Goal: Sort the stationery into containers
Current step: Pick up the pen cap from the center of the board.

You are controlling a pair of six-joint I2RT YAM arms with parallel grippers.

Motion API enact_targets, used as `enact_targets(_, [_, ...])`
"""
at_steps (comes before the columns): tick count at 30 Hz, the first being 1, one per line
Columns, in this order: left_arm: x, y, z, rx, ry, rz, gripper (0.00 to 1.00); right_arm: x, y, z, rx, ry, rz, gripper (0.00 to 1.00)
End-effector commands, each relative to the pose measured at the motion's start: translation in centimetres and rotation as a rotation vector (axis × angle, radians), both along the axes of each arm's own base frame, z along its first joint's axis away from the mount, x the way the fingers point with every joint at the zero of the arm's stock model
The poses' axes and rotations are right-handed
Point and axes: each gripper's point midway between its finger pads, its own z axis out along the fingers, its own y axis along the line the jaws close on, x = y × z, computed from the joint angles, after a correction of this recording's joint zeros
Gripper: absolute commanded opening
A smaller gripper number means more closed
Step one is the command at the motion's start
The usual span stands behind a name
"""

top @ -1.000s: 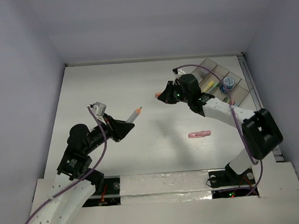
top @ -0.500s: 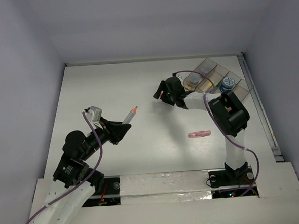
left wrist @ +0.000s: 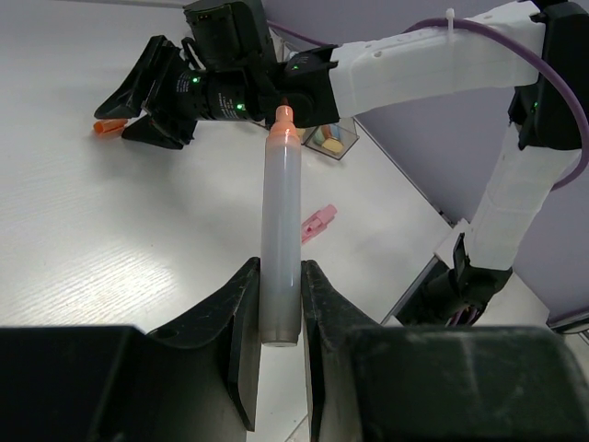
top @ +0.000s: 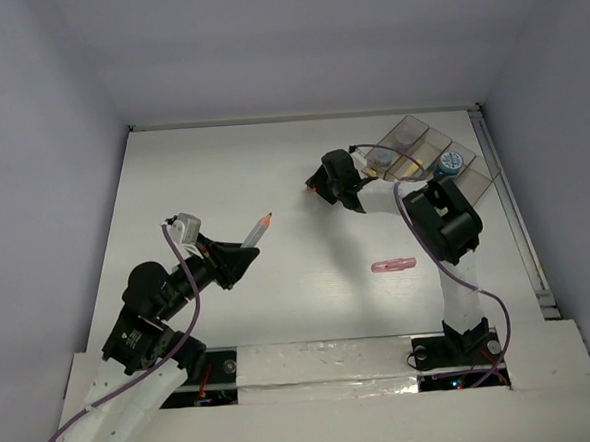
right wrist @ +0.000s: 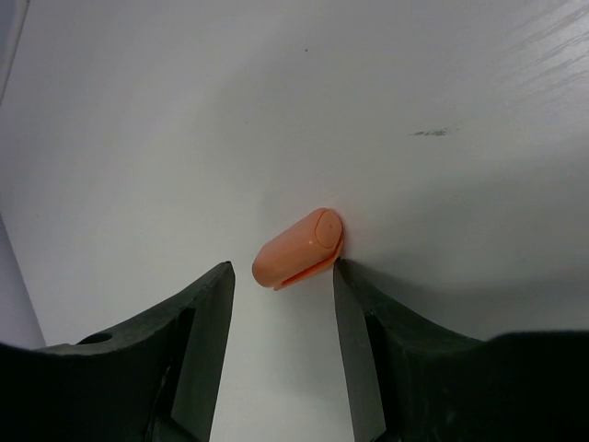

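- Holding a marker (left wrist: 281, 230) above the table (left wrist: 92, 239), the left fingers (left wrist: 241, 331) are gripping its base.
- Parted right fingers (right wrist: 204, 341) are straddling an orange cap (right wrist: 299, 249).

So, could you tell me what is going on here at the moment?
The left gripper is clamped on a grey marker with an orange tip, held above the table. The right gripper, jaws open, straddles an orange cap lying there. A pink piece lies loose; the containers sit far right.
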Motion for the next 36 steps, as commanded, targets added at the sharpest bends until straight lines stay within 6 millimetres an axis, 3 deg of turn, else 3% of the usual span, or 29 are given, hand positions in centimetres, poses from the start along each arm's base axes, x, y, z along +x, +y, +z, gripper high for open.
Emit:
enact_targets(1, [-0.4, 0.1, 2.1, -0.033, -0.063, -0.003, 0.00, 0.9, -1.8, -1.5, -0.042, 0.021, -0.103, 0.53])
enact_targets(5, [-0.5, 0.1, 2.3, -0.035, -0.066, -0.003, 0.00, 1.2, -2.8, -2.6, -0.092, 0.045, -0.123, 0.53])
enact_targets(12, [-0.6, -0.1, 2.2, -0.032, -0.064, -0.014, 0.00, 1.1, -2.6, -4.1, -0.147, 0.095, -0.078, 0.51])
enact_targets(18, [-0.7, 0.0, 2.3, -0.035, -0.068, -0.011, 0.00, 1.3, -2.1, -4.0, -0.166, 0.103, -0.036, 0.43])
enact_targets(28, [-0.7, 0.1, 2.3, -0.036, -0.071, -0.009, 0.00, 0.5, -1.5, -4.8, -0.216, 0.139, 0.074, 0.47])
enact_targets(34, [-0.7, 0.2, 2.4, -0.041, -0.075, -0.002, 0.00, 0.2, -1.2, -5.6, -0.227, 0.161, 0.102, 0.41])
enact_targets(36, [-0.7, 0.2, 2.4, -0.042, -0.076, -0.003, 0.00, 0.1, -1.2, -5.8, -0.230, 0.167, 0.109, 0.32])
